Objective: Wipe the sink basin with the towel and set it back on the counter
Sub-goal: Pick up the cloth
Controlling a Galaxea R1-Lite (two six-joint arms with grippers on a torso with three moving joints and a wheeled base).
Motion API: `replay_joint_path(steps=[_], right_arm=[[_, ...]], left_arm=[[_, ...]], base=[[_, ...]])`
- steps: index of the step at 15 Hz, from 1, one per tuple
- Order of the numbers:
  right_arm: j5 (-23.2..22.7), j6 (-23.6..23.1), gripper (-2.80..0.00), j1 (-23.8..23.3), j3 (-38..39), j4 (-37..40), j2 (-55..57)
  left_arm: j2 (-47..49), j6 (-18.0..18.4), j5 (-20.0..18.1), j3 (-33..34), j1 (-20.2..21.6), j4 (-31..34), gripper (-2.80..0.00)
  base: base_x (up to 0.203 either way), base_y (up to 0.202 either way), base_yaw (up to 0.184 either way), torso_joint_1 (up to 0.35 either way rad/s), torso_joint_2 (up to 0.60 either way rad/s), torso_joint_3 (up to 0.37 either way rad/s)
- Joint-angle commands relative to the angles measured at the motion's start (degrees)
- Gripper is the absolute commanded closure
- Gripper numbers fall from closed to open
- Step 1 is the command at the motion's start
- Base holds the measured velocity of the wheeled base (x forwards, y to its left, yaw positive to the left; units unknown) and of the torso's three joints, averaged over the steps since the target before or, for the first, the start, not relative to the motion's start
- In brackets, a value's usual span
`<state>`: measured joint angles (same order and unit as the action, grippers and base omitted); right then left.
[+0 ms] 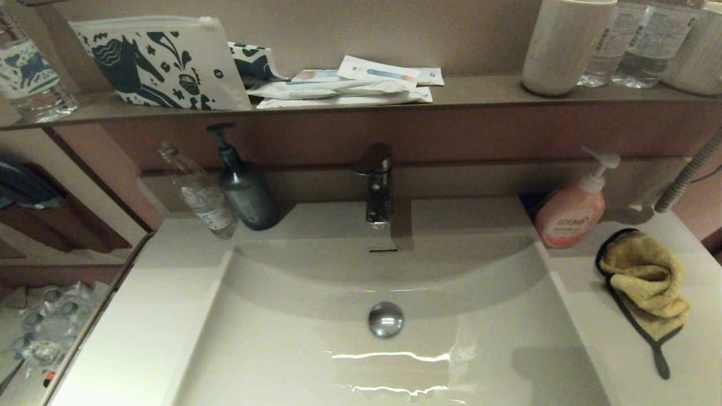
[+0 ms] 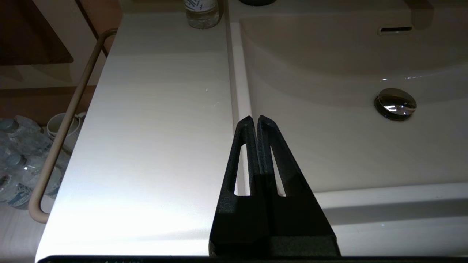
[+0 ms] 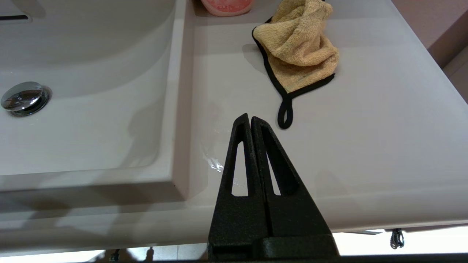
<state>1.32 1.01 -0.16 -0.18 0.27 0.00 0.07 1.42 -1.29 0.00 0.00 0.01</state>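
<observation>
The mustard-yellow towel with black edging lies crumpled on the counter right of the sink basin, its black loop strap trailing toward the front edge. My right gripper is shut and empty, hovering above the counter near the front edge, a short way from the strap and apart from it. My left gripper is shut and empty above the counter's left side, at the basin's left rim. Neither arm shows in the head view. The chrome drain plug sits mid-basin.
A chrome faucet stands behind the basin. A pink soap pump stands just behind the towel. A dark pump bottle and a clear bottle are at the back left. The brown shelf above holds pouches and cups.
</observation>
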Motion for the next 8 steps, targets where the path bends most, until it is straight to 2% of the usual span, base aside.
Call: replay_joint_path(steps=[1,8], right_arm=[[0.0,0.0,0.0,0.0,0.0,0.0,0.0],[0.0,0.0,0.0,0.0,0.0,0.0,0.0]], left_arm=[[0.1,-0.4,0.1,0.0,0.0,0.0,0.0],[0.1,-0.4,0.1,0.0,0.0,0.0,0.0]], base=[[0.0,0.0,0.0,0.0,0.0,0.0],[0.0,0.0,0.0,0.0,0.0,0.0]])
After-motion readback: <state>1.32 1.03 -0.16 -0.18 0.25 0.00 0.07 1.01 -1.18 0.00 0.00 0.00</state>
